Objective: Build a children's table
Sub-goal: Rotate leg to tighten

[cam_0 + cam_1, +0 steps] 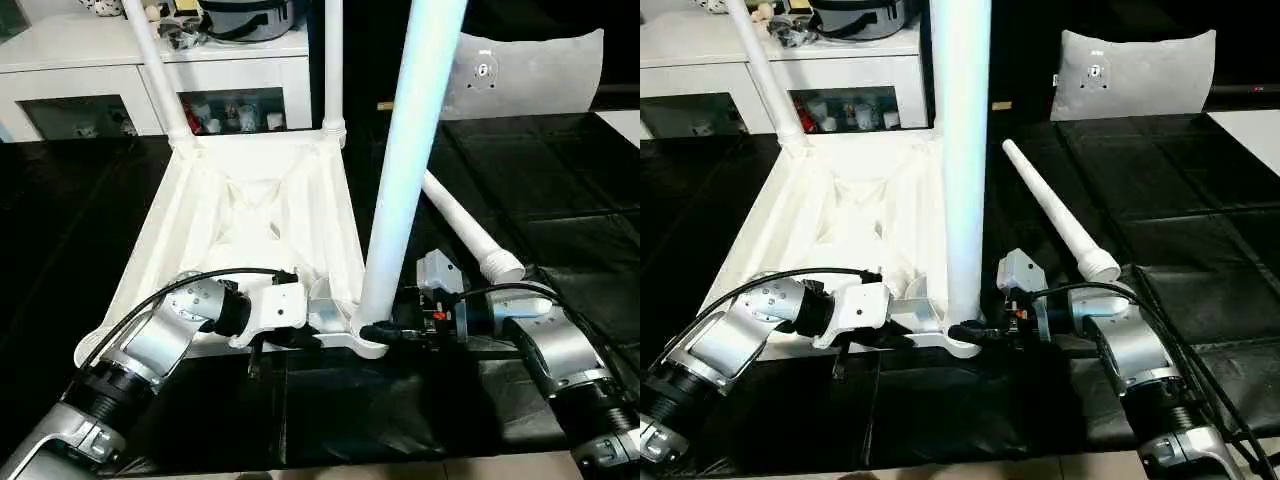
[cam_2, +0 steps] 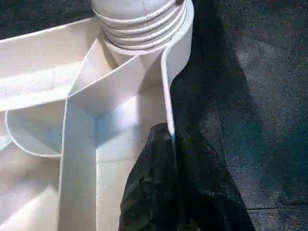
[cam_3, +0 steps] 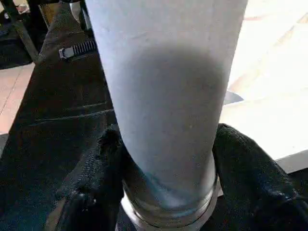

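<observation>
The white tabletop (image 1: 250, 215) lies upside down on the black mat, ribbed side up. Two legs (image 1: 160, 70) (image 1: 332, 60) stand in its far corner sockets. A third leg (image 1: 405, 170) stands upright in the near right socket. My right gripper (image 3: 166, 144) holds that leg's base, with a black finger pressed on each side. The left gripper (image 2: 168, 139) is shut on the tabletop's near rim, close to that same corner. One more leg (image 1: 1055, 215) lies loose on the mat to the right.
A grey cushion (image 1: 530, 75) leans at the back right. A white cabinet (image 1: 100, 70) with cluttered shelves stands behind the table's far edge. Black cables run along both silver forearms. The black mat (image 1: 1180, 190) stretches to the right of the loose leg.
</observation>
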